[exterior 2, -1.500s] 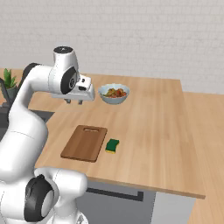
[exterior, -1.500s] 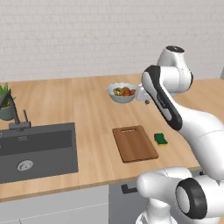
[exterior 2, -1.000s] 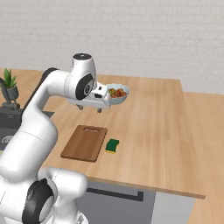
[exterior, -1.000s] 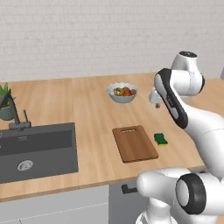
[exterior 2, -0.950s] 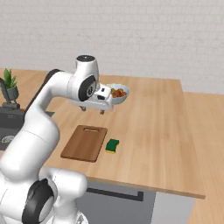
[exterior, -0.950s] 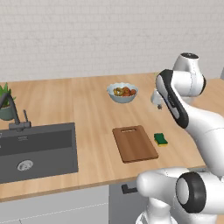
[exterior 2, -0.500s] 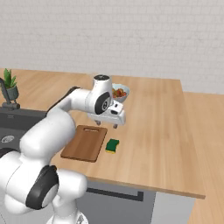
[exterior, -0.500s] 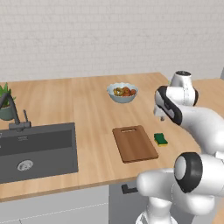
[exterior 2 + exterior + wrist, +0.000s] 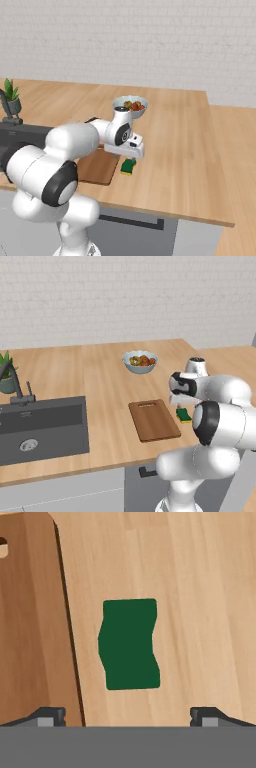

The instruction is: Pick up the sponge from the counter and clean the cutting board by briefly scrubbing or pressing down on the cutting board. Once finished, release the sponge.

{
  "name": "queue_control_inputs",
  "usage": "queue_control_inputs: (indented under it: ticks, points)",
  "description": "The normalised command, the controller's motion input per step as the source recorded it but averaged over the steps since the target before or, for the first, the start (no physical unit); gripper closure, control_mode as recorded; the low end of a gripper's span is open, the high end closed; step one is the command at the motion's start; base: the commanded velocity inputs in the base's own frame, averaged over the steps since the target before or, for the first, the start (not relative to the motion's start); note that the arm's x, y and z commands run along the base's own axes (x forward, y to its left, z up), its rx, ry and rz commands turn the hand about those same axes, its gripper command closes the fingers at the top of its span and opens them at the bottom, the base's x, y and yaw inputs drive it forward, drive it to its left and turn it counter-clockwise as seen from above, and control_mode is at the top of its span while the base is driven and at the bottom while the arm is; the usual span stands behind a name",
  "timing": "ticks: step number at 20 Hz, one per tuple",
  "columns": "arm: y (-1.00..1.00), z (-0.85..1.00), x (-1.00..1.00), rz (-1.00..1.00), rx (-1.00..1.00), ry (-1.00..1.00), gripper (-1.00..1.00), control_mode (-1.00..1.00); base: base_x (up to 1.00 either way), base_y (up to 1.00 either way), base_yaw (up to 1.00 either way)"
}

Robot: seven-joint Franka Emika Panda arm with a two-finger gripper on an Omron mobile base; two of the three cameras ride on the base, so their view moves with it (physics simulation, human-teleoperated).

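Fingers [image 9: 127, 717] spread wide, one tip at each lower corner of the hand view, nothing between them, poised above the sponge [image 9: 129, 644]. Sponge lying flat on the counter [image 9: 200, 587], green top up, wavy along its long sides, just beside the cutting board [image 9: 30, 627] but not touching it, a thin strip of light wood showing between. Board's slot handle peeking in at the hand view's upper left edge.

From the left base view: sponge [image 9: 183, 415] right of the cutting board [image 9: 153, 419], in full view just below the white wrist. Gripper [image 9: 181, 402] low over that spot, one fingertip showing below the hand from this side. From the right base view: gripper [image 9: 127, 151] hanging directly over the sponge [image 9: 128, 166], clear of it, cutting board [image 9: 97, 166] partly masked by the forearm.

Farther back from the cutting board, bowl [image 9: 140, 362] of fruit on the counter [image 9: 100, 376]. Well off to the board's left, dark sink [image 9: 40, 428] with faucet [image 9: 16, 383], and potted plant [image 9: 6, 373] beyond that.
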Motion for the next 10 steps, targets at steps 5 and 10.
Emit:
queue_control_inputs:
  ticks: [5, 10]
  points:
    - [0.00, -0.47, 0.09, 0.00, 0.00, 0.00, -1.00, -1.00, 0.00, 0.00, 0.00]
    - [0.00, -0.30, 0.03, 0.00, 0.00, 0.00, -1.00, -1.00, 0.00, 0.00, 0.00]
